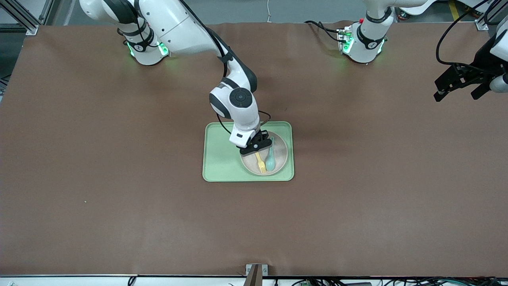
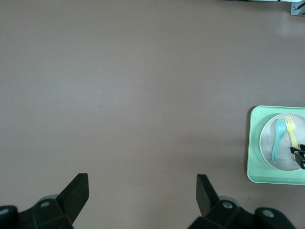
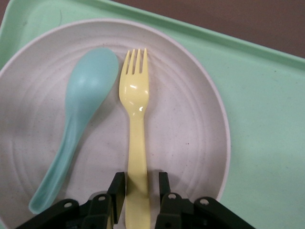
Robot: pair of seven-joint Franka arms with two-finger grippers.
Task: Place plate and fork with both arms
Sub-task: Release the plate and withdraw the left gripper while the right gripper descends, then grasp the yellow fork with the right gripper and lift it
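While left gripper waits open, right gripper straddles fork handle, unclosed; handle end hidden.

Brown bench: light-green tray lies flat at frame centre, directly on the surface.

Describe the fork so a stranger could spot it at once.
Find the light-green tray mid-table; a round cream plate sits in it. On the plate, beside a teal spoon, lies the fork: pale yellow, tined, its handle between the right gripper fingers.
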